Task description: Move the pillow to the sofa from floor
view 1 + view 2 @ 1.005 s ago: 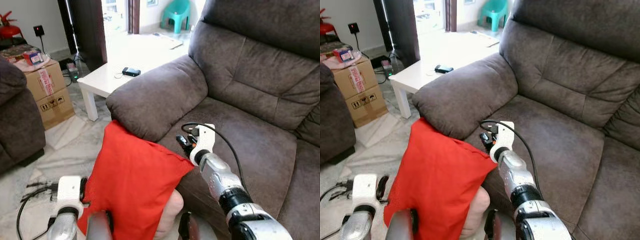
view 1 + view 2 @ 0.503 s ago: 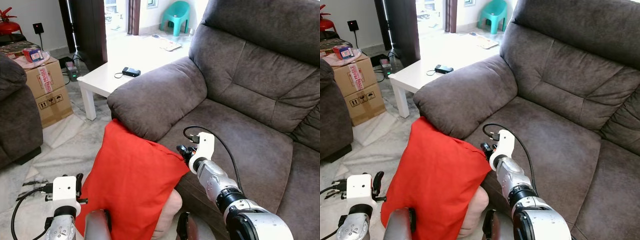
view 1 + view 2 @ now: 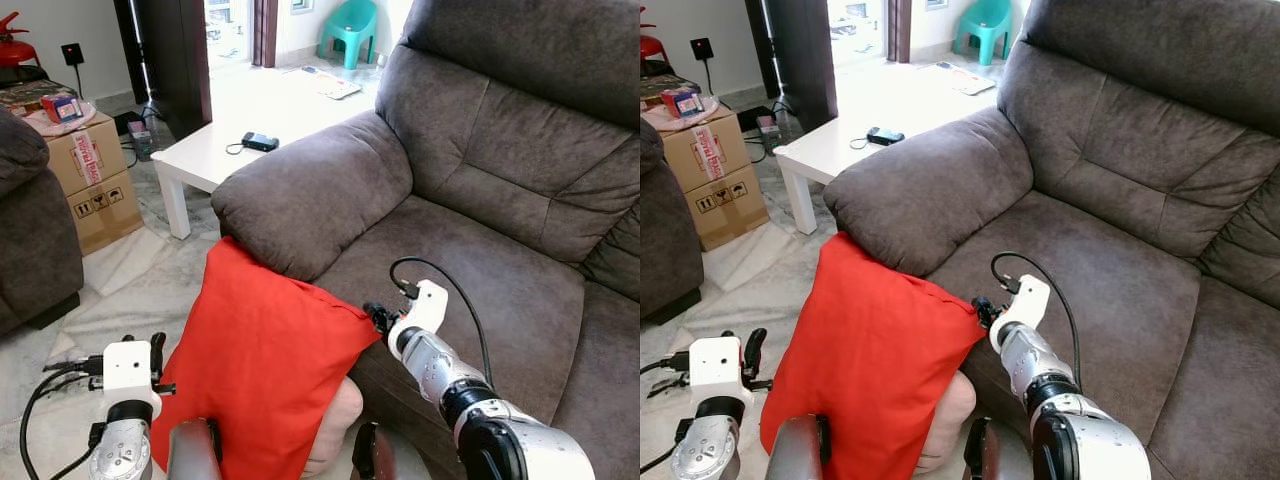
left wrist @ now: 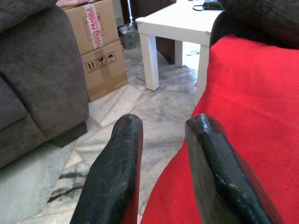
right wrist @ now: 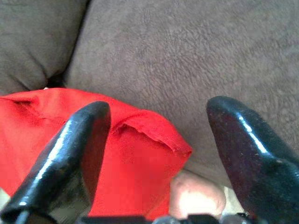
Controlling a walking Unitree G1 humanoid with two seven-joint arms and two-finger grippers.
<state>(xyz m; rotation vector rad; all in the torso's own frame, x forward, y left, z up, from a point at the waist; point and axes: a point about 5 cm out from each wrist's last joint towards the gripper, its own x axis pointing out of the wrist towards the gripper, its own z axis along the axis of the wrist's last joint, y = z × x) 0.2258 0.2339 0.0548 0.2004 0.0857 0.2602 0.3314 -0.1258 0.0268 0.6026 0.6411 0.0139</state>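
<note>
The right gripper [image 5: 154, 154] stands with fingers spread wide at the upper corner of the red fabric pillow [image 3: 265, 375]. Beyond its fingertips lies the bare seat cushion of the brown plush sofa [image 3: 480, 270], unobstructed. To its left, the sofa's padded armrest [image 3: 310, 195] rises above the pillow top and blocks passage there.

The left gripper [image 4: 161, 172], fingers slightly apart, sits just beside the pillow's outer edge. Ahead is open marble floor [image 4: 154, 105], bounded farther off by the white low table [image 4: 180, 23], a cardboard box [image 4: 96, 46] and a second dark sofa [image 4: 37, 79].
</note>
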